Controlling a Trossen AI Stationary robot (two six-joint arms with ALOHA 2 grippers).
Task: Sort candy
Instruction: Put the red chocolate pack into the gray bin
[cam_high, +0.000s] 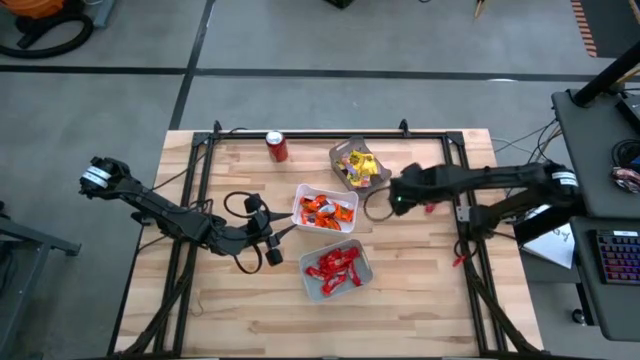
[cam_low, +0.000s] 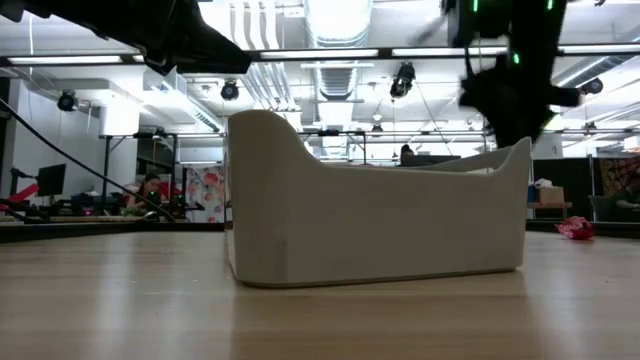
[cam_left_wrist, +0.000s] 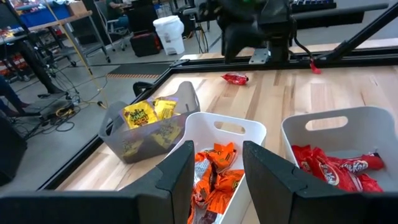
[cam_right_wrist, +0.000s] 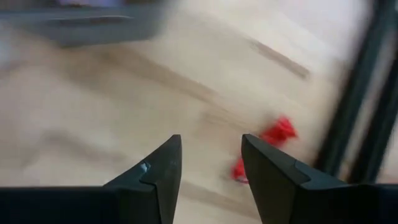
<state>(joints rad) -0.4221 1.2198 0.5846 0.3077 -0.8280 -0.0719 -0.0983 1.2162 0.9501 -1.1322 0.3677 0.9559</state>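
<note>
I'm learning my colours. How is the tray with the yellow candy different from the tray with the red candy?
The yellow-candy tray is grey; the red-candy tray is a lighter grey. The yellow-candy tray sits at the far edge of the table near the soda can, while the red-candy tray sits nearest the front. The right gripper is beside the yellow-candy tray, not the red-candy one. Both hold one colour of wrapped sweets.

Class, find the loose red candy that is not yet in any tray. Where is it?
In the high view, the loose red candy lies on the table's right side, beside the right gripper, below the yellow-candy tray.
</note>
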